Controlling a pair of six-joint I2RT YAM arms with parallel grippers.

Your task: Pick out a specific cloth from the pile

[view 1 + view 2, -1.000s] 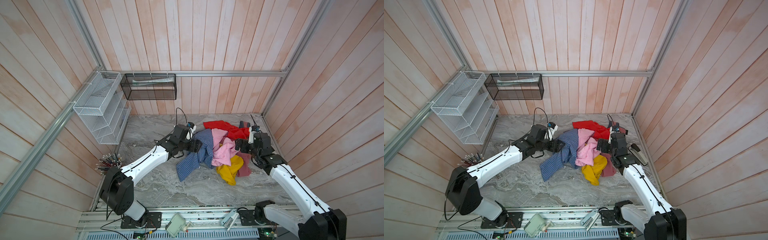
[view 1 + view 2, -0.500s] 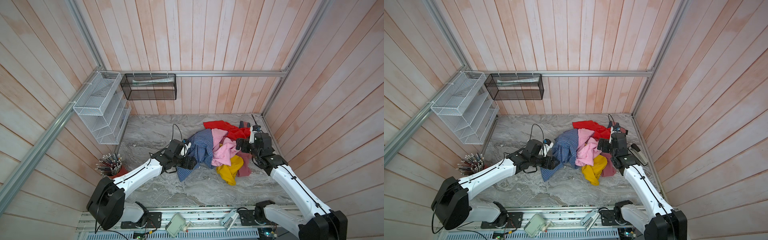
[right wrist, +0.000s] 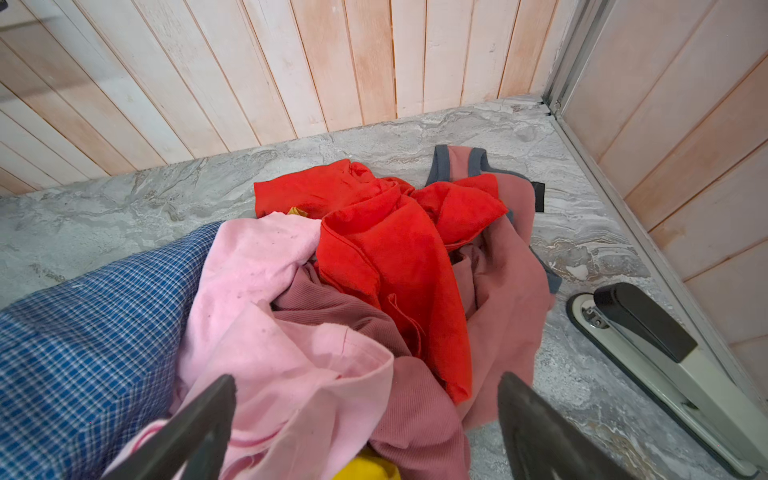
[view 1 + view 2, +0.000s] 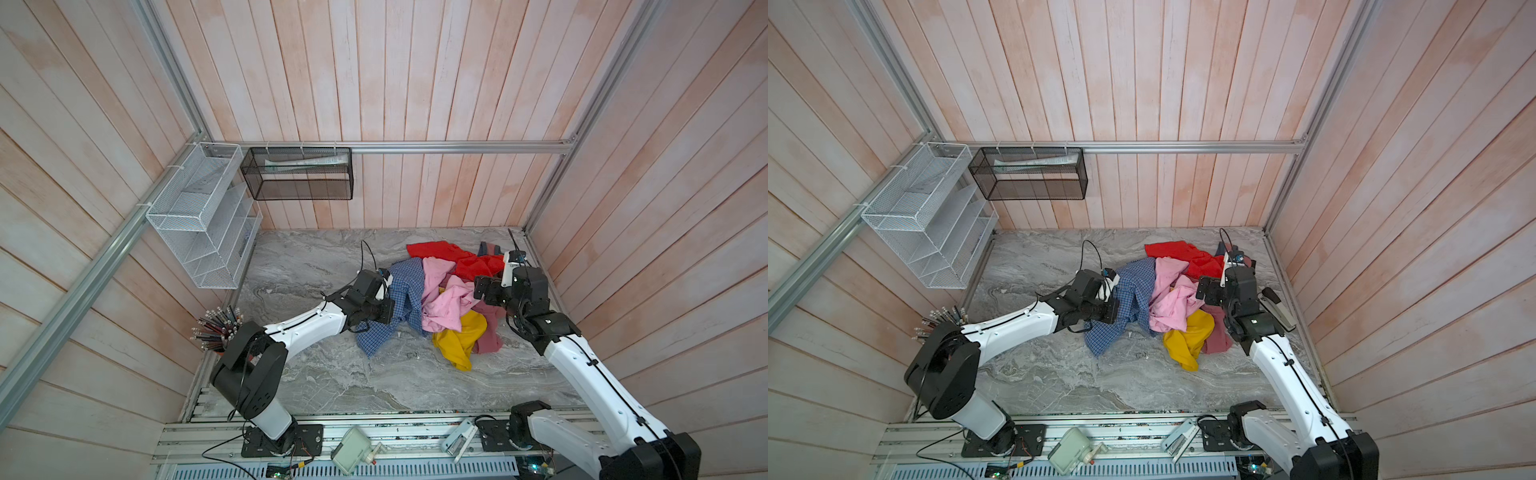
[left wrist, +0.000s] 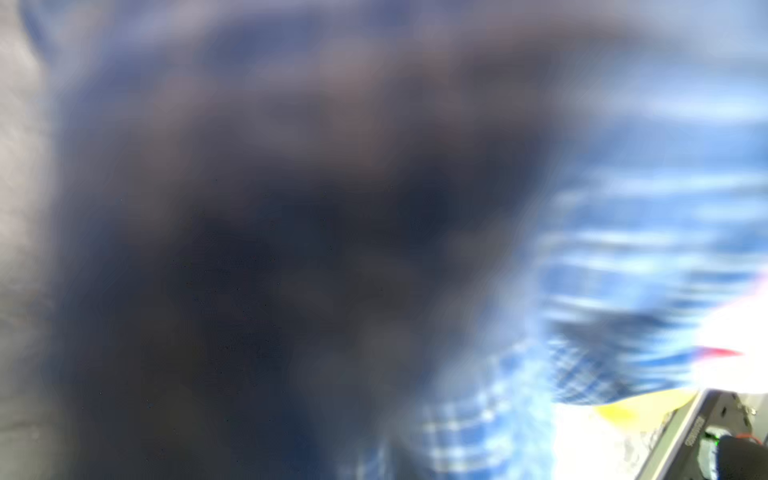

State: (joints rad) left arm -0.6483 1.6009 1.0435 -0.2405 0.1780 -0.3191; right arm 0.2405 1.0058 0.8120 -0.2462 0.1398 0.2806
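One cloth [image 4: 406, 286], checked — in left end effector [image 4: 390, 311]

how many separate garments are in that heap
5 visible: blue-check shirt on the left edge, pink garment in the middle, red garment at the back, mustard-yellow garment in front, dusty-rose garment on the right. Others may lie hidden underneath.

Enclosure: pale pink plank walls [image 4: 415, 83], aluminium rail [image 4: 457, 146].
Grey marbled desk [image 4: 374, 374]; white wire rack [image 4: 199, 216] and black mesh basket [image 4: 297, 173] wall-mounted.
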